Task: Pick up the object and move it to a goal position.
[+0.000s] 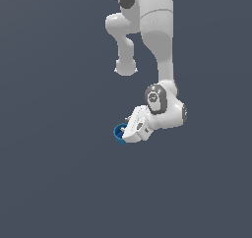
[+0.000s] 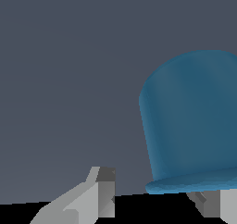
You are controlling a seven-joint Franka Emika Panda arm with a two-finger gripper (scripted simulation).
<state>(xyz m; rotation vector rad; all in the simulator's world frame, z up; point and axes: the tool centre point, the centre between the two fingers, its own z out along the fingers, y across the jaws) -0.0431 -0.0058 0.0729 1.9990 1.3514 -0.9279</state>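
**Blue cup at the gripper tips, over plain grey ground**

Blue is the only strong colour you get in either view: the cup [image 1: 119, 132] shows in the exterior view as a small round rim with a darker hollow, sitting at the tip of the gripper [image 1: 126, 135], on the exterior view's left of the white hand. The arm [image 1: 160, 45] comes down from the top edge, bends at the wrist and angles the hand down toward the cup. Hand and cup overlap in that view; you cannot tell from it whether they touch.

In the wrist view the cup [image 2: 192, 121] fills much of the frame as a tapered blue body with a wider lip toward the camera. Its side reads smooth at this render quality; no ribs can be made out. Two grey fingers show: one finger [image 2: 99, 190] stands well clear of the cup with grey floor between them, the other [image 2: 217, 204] sits just under the cup's lip and may be touching it. The gripper [image 2: 157, 197] is spread, its jaws wide apart, and the cup is not centred between them; it lies over toward the second finger.

Floor [image 1: 54, 183] is a flat, uniform slate grey.

No writing, brand or label is legible on the cup, arm or floor.
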